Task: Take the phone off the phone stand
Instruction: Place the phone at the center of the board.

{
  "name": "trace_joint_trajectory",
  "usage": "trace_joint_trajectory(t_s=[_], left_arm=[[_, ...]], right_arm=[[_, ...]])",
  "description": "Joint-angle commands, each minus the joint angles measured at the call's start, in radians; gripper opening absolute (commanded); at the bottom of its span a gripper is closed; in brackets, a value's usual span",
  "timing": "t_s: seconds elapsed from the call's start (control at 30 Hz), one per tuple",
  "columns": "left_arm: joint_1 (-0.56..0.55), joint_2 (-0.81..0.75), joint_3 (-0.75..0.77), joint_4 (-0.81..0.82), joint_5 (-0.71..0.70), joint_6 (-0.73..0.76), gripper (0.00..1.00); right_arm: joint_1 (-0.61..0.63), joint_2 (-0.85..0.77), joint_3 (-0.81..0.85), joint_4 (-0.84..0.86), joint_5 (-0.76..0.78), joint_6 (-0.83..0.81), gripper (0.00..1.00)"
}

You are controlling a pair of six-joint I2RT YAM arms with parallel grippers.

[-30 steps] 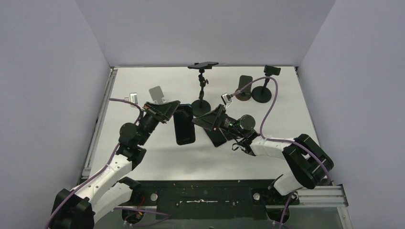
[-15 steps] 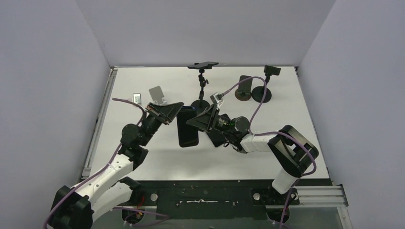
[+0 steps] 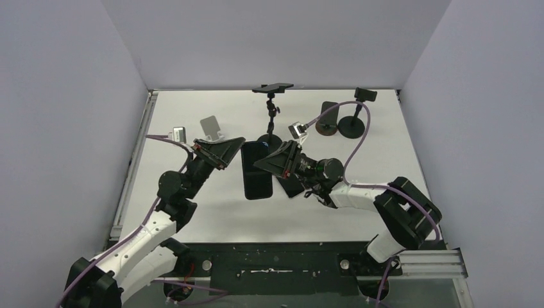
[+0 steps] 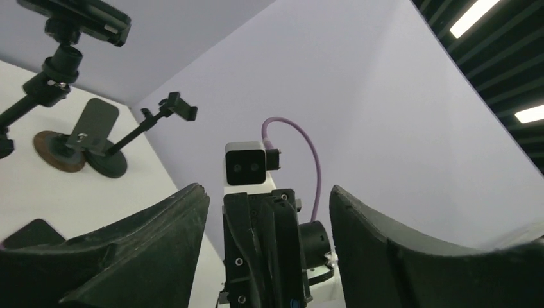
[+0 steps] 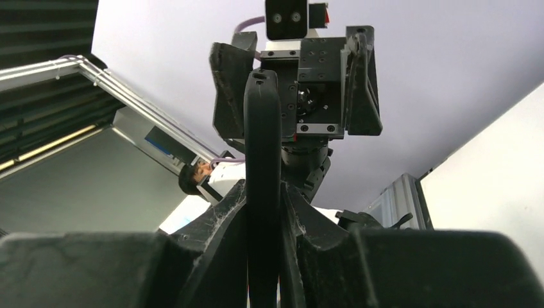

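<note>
White counter (image 3: 212, 212) under lilac walls. Mid-counter, held aloft: phone (image 3: 258, 172), long axis near-to-far, clamped edge-on in closed right end effector (image 3: 272, 163). Just left, left end effector (image 3: 231, 153) spread open, gripping nothing. Beyond, near far edge, tripod stand (image 3: 272, 112).

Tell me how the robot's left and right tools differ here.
The left tool is open; the right tool is shut. The left tool holds nothing; the right tool grips the black phone. Both are black and face each other.
</note>
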Motion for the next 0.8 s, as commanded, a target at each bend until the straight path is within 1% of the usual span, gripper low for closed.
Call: trace_joint_trajectory(t_s=[0.0,0.07,0.1,0.13,0.2,0.3,0.4,0.47,0.57,0.63,0.7,0.77], left_arm=[[-0.002,-0.106,0.035,-0.028,-0.008,0.055,0.73],[-0.002,-0.163,0.025,-0.073,-0.005,0.085,0.80],[-0.003,-0.185,0.016,-0.090,0.003,0.101,0.92],[-0.004,-0.204,0.007,-0.104,0.015,0.113,0.97],[-0.012,-0.228,-0.016,-0.115,0.042,0.137,0.97],[-0.053,-0.237,-0.055,-0.104,0.066,0.145,0.97],[-0.126,-0.223,-0.083,-0.066,0.054,0.154,0.97],[-0.206,-0.202,-0.084,-0.042,0.026,0.184,0.97],[-0.318,-0.170,-0.058,-0.045,-0.025,0.272,0.97],[-0.376,-0.143,-0.029,-0.080,-0.060,0.338,0.98],[-0.408,-0.118,-0.012,-0.084,-0.083,0.366,0.98],[-0.416,-0.103,-0.015,-0.047,-0.097,0.364,0.96]], right_arm=[[-0.002,-0.167,-0.018,0.042,0.057,-0.117,0.13],[-0.006,-0.236,-0.034,-0.059,0.108,-0.203,0.12],[-0.007,-0.277,-0.042,-0.113,0.144,-0.248,0.12],[-0.005,-0.314,-0.050,-0.164,0.189,-0.289,0.12],[-0.002,-0.377,-0.053,-0.248,0.275,-0.353,0.12],[0.003,-0.417,-0.048,-0.263,0.387,-0.385,0.12],[0.013,-0.427,-0.033,-0.268,0.476,-0.392,0.13],[0.026,-0.423,-0.026,-0.269,0.531,-0.398,0.13],[0.048,-0.403,-0.008,-0.254,0.577,-0.399,0.13],[0.064,-0.386,-0.001,-0.227,0.594,-0.396,0.13],[0.080,-0.374,0.008,-0.214,0.602,-0.393,0.13],[0.093,-0.368,0.011,-0.207,0.606,-0.391,0.13]])
